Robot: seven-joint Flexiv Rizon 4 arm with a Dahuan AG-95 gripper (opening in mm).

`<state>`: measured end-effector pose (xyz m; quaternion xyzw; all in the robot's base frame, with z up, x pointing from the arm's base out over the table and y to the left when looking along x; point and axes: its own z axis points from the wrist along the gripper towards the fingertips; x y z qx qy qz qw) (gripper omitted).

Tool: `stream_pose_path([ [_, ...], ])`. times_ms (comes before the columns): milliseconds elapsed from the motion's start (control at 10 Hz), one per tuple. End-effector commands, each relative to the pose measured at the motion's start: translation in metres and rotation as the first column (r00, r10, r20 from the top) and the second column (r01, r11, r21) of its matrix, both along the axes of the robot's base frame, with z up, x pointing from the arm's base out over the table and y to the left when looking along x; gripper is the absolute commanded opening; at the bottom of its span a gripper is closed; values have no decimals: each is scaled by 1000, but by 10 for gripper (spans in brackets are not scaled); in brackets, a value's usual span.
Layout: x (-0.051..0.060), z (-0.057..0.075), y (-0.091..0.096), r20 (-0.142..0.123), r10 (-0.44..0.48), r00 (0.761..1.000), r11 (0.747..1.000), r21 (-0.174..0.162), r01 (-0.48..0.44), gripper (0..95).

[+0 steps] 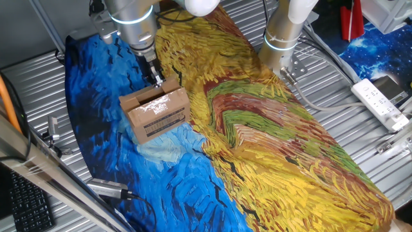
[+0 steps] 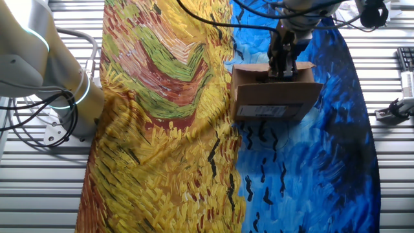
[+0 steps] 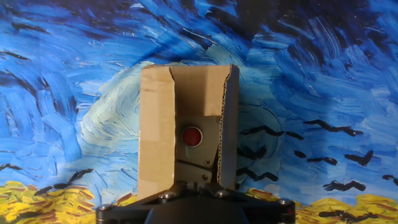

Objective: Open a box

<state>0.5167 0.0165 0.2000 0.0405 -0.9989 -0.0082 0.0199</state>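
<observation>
I see a small brown cardboard box held upright above the table. My gripper holds it over the blue part of the painted cloth, right next to where the yellow part starts. One side has a white label with black lines and print. In my hand view, one flap stands up and the top is open. A small red round thing shows inside the box.
</observation>
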Motion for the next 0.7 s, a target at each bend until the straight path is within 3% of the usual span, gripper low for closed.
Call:
stream_pose_path([
  [100, 1, -4, 0, 2, 1, 1000, 1000, -1, -1, 0],
  [700, 2, -23, -2, 8, 0, 1000, 1000, -6, 0, 0],
])
